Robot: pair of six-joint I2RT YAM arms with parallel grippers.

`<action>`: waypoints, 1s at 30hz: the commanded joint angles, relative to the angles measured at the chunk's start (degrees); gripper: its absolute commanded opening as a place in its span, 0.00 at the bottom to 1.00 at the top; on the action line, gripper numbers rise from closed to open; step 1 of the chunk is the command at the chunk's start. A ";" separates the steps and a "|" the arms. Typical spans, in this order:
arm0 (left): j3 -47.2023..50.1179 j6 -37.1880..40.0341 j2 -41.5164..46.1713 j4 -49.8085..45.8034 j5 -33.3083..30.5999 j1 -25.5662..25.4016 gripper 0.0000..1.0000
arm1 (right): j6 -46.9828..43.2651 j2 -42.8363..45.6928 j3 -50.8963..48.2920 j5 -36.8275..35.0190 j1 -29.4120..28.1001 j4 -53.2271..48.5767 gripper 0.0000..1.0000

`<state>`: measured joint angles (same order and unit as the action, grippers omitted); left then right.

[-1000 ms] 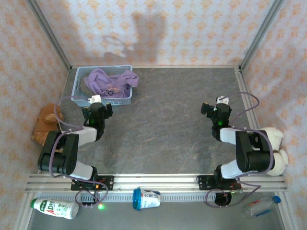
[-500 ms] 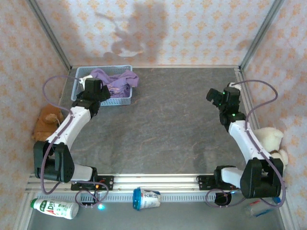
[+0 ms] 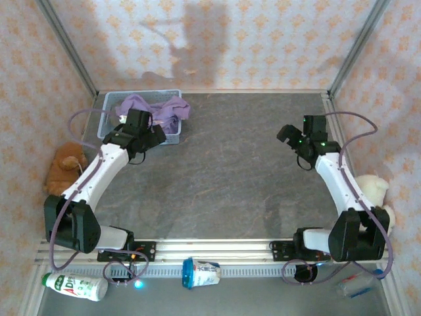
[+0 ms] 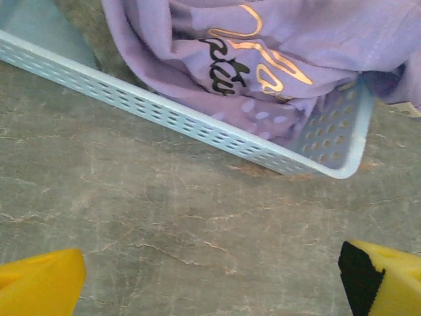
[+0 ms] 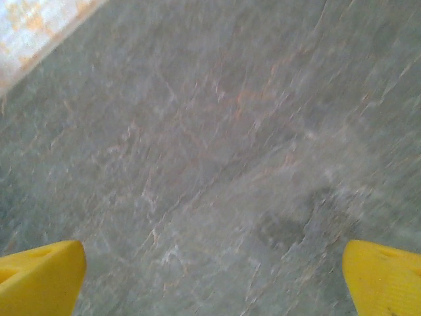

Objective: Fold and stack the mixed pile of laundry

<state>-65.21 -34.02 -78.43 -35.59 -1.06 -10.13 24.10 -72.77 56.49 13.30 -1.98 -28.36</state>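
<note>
Top external view: a dark grey stone-patterned tabletop (image 3: 230, 178) carries a light blue plastic basket (image 3: 105, 113) in its far left corner. A lavender-purple T-shirt (image 3: 156, 107) lies bunched inside the basket, one fold spilling over the right rim. The left gripper (image 3: 156, 135) hangs just beside the basket's near right corner. Well apart from it, the right gripper (image 3: 293, 141) hangs over bare tabletop near the right edge. A brown plush toy (image 3: 62, 168) sits beyond the left edge and a cream plush toy (image 3: 371, 191) beyond the right edge.

Left wrist view: the left gripper (image 4: 210, 283) has its yellow fingers (image 4: 39, 283) spread wide with nothing between them; the basket's perforated wall (image 4: 197, 125) lies beyond them. The T-shirt (image 4: 296, 33) shows dark and gold lettering.

Right wrist view: the right gripper (image 5: 210, 276) is likewise spread wide and holds nothing, above bare tabletop (image 5: 210, 131).
</note>
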 commanded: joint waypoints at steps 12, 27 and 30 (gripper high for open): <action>-28.84 1.80 -25.00 -9.10 -4.34 4.41 1.00 | 12.06 -11.75 8.86 1.85 -10.16 0.32 0.99; -44.11 0.19 -45.32 -13.52 -3.53 8.64 0.59 | 13.74 -15.00 16.63 -3.09 -11.02 -3.28 0.99; -45.18 0.50 -46.10 -12.74 -1.90 8.68 0.27 | 14.15 -13.61 17.85 -4.18 -11.16 -3.98 0.99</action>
<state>-108.03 -33.26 -124.27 -46.26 -4.62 -1.39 37.08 -87.81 71.85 12.60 -12.73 -29.87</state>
